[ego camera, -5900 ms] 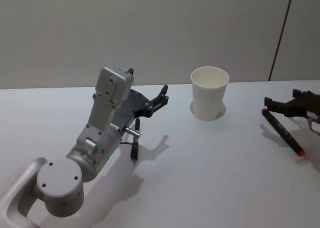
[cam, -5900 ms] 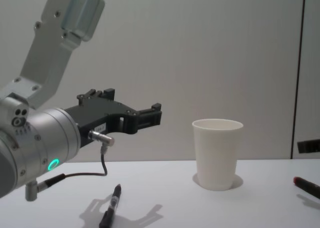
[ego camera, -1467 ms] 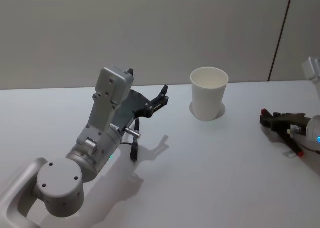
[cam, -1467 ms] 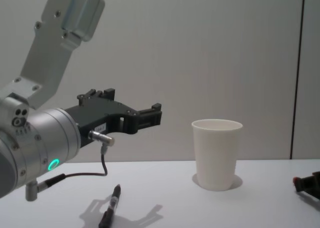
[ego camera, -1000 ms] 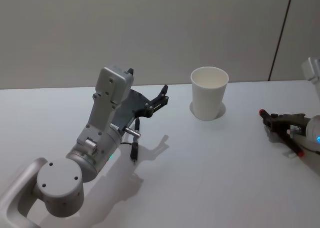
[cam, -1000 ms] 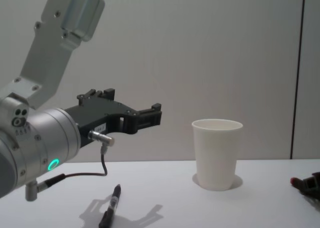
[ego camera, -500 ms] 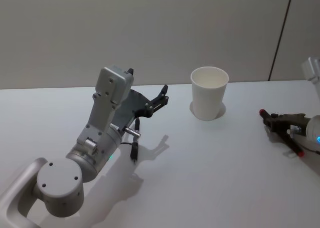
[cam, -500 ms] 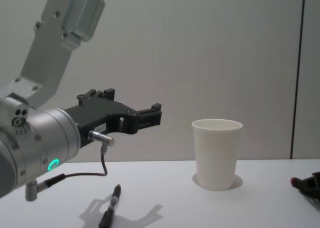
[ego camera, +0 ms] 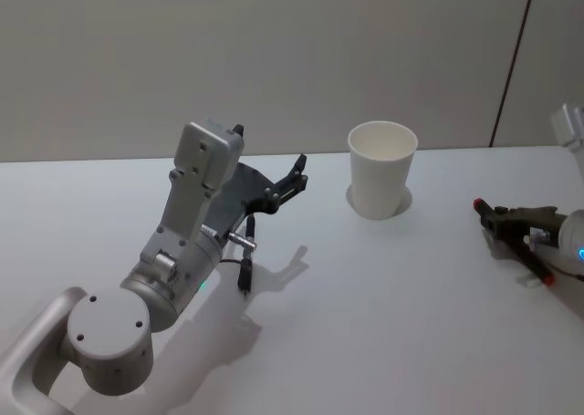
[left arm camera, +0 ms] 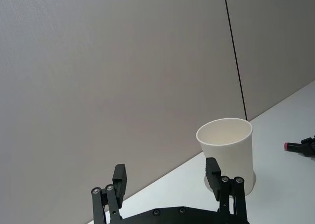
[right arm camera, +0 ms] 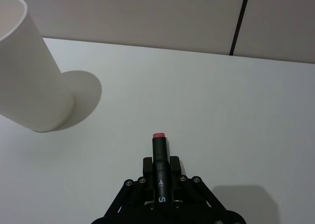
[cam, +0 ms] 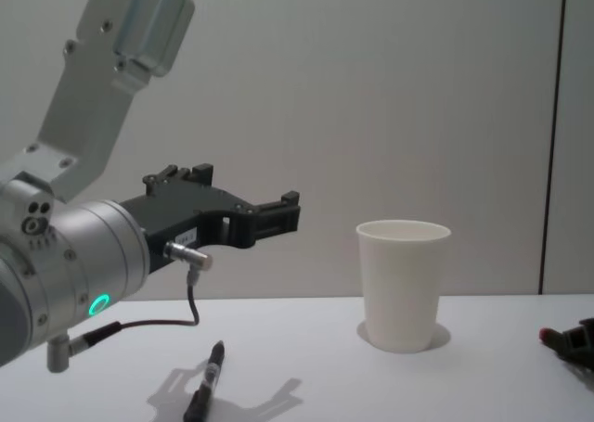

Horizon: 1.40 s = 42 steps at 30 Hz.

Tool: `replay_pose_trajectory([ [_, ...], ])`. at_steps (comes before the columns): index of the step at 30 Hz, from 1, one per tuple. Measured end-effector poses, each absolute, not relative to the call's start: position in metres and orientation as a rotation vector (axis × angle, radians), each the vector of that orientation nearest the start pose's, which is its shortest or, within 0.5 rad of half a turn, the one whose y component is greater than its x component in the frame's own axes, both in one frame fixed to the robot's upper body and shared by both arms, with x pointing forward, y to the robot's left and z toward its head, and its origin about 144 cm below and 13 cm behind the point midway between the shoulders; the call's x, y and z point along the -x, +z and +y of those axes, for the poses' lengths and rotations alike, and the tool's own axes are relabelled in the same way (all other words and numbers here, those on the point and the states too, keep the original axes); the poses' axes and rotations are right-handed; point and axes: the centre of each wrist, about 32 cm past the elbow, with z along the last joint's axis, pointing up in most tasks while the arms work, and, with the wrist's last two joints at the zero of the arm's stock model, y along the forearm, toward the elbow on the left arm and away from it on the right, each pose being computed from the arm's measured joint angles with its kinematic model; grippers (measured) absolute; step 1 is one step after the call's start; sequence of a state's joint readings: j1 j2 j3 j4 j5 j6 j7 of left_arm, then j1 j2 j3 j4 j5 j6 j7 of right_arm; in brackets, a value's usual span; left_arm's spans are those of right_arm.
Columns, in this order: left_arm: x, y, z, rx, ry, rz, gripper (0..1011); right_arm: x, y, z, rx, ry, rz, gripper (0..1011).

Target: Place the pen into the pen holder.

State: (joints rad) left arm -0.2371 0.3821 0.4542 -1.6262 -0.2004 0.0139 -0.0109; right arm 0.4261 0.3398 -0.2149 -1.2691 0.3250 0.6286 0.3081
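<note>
The pen (right arm camera: 159, 157), dark-bodied with a red end, sits clamped between the right jaws, which are closed tight on its barrel. The red end sticks out a little way in front of the jaws, and in the head view the rest of the pen (ego camera: 538, 267) runs back beneath the right arm (ego camera: 573, 242). The jaws hold it low over the white surface (ego camera: 383, 324); whether it touches the surface cannot be told.

The pen holder (ego camera: 381, 173), a plain white paper cup, stands upright and empty on the surface, ahead of the right jaws and off to their left, well apart from them.

The left jaws are raised clear of the surface and spread wide with nothing between them; their two black fingers (left arm camera: 119, 177) point toward the pen holder (left arm camera: 227, 150), which stands beyond them with a clear gap. On the surface below the left jaws lies a second pen (cam: 206, 385), black, free of any grip.
</note>
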Motion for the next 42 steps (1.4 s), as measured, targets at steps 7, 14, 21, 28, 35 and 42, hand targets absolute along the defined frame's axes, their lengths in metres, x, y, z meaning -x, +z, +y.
replay_pose_trajectory([
  [7, -0.492, 1.2044, 0.1984, -0.061, 1.124, -0.268, 1001, -0.5689, 1.2032, -0.2963, 0.428, -1.161, 0.417, 187],
  [14, -0.492, 1.2044, 0.1984, -0.061, 1.124, -0.268, 1001, -0.5689, 1.2032, -0.2963, 0.428, -1.161, 0.417, 187],
  [21, -0.492, 1.2044, 0.1984, -0.061, 1.124, -0.268, 1001, -0.5689, 1.2032, -0.2963, 0.428, -1.161, 0.417, 187],
  [28, -0.492, 1.2044, 0.1984, -0.061, 1.124, -0.268, 1001, -0.569, 1.2032, -0.2964, 0.428, -1.161, 0.417, 187],
  [35, -0.492, 1.2044, 0.1984, -0.061, 1.124, -0.268, 1001, -0.5691, 1.2034, -0.2957, 0.422, -1.169, 0.386, 187],
  [42, -0.492, 1.2044, 0.1984, -0.061, 1.124, -0.268, 1001, -0.5683, 1.205, -0.2944, 0.39, -1.198, 0.318, 187],
])
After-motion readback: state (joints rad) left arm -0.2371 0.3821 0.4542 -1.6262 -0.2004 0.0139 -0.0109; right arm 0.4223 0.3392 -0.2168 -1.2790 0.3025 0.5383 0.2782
